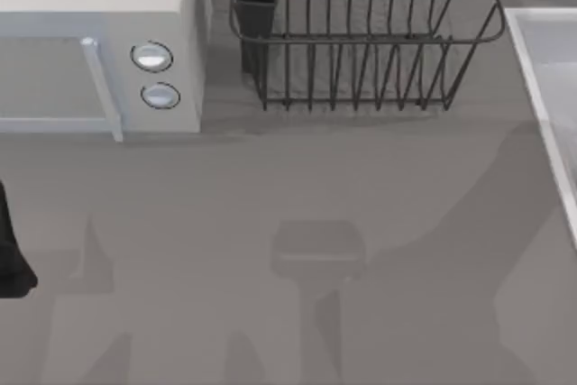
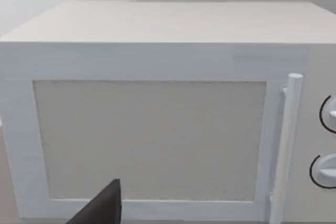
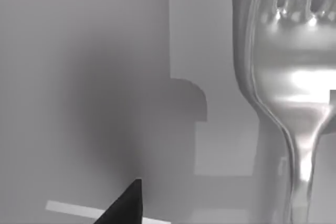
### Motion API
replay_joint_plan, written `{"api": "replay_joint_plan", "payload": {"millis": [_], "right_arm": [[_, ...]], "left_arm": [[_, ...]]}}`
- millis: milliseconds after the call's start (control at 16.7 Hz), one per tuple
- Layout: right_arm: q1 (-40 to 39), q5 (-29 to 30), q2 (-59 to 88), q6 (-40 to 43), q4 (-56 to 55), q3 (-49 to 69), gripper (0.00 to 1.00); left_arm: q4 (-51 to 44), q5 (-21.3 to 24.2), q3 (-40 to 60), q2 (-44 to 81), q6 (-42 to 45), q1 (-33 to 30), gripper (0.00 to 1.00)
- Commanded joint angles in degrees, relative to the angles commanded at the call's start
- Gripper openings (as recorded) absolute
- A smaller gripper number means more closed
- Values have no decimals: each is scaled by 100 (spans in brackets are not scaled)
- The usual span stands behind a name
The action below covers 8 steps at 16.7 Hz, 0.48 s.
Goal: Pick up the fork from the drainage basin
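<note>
While the right wrist view looks down from close range, the fork (image 3: 294, 93) fills one side of it: a shiny silver utensil with its tines running off the frame edge, its broad rounded neck narrowing into a slim shaft that runs off the opposite edge. It lies over a pale grey surface marked by a blocky shadow. One dark fingertip (image 3: 126, 205) of the right claw pokes into that view, apart from the fork, with bare grey surface between the tip and the shaft; whether the fork sits between the fingers or merely beside them cannot be told, nor whether this claw is apart or together. In the top view, a pale basin rim (image 1: 541, 105) runs along the right edge of the desk (image 1: 288, 223), and long arm shadows fall across the grey desk surface from that side. At the far left edge of the top view a dark piece of the left arm (image 1: 11, 259) rests low over the desk. The left wrist view shows a single dark fingertip (image 2: 105, 208) of the left claw pointing toward the door of a white microwave (image 2: 157, 129) with a vertical handle and two round dials; the spread of this claw cannot be told either. A black wire dish rack (image 1: 361, 33) with a dark cup holder on its side stands at the back of the desk, just beside the microwave.
</note>
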<state>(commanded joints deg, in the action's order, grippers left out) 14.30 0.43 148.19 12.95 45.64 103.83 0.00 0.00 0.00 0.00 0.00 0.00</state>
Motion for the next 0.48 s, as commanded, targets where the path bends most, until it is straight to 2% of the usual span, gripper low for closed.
{"api": "replay_joint_plan", "payload": {"millis": [360,480], "right_arm": [[0,0,0,0,0,0,2],[0,0,0,0,0,0,0]], "left_arm": [[0,0,0,0,0,0,100],[0,0,0,0,0,0,100]]}}
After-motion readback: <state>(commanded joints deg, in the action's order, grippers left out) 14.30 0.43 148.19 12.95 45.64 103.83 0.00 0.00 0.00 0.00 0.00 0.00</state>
